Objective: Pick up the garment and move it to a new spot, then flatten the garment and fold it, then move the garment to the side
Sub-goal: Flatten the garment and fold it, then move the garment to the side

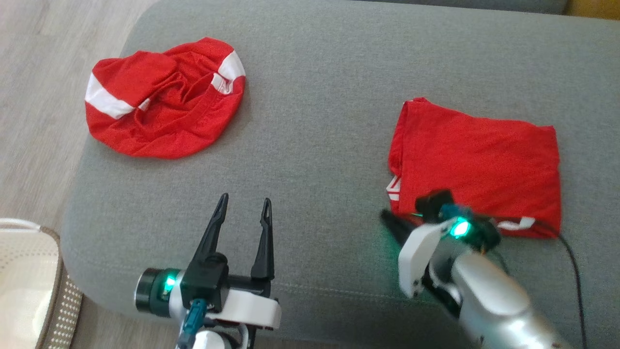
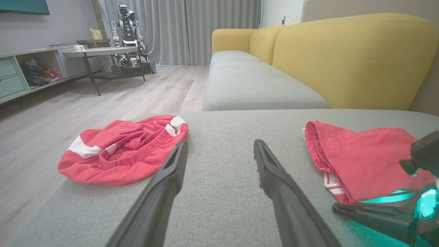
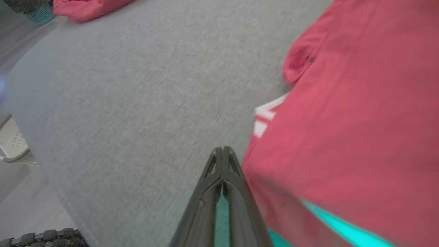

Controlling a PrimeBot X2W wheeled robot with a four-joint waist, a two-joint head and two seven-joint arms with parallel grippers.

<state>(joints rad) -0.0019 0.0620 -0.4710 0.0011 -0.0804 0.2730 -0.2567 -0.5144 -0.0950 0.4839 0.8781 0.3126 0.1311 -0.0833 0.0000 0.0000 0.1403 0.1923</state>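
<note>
Red garment (image 3: 343,120) just beside right jaws (closed).

Left gripper (image 1: 245,199) sits low on the left, its two fingers spread wide and pointing straight ahead. Its wrist light (image 1: 169,282) glows green. Right gripper (image 1: 389,218) is on the right, fingers pressed together into a single point, angled forward and toward the left. The pale right forearm (image 1: 489,291) comes up from the lower right corner.
</note>
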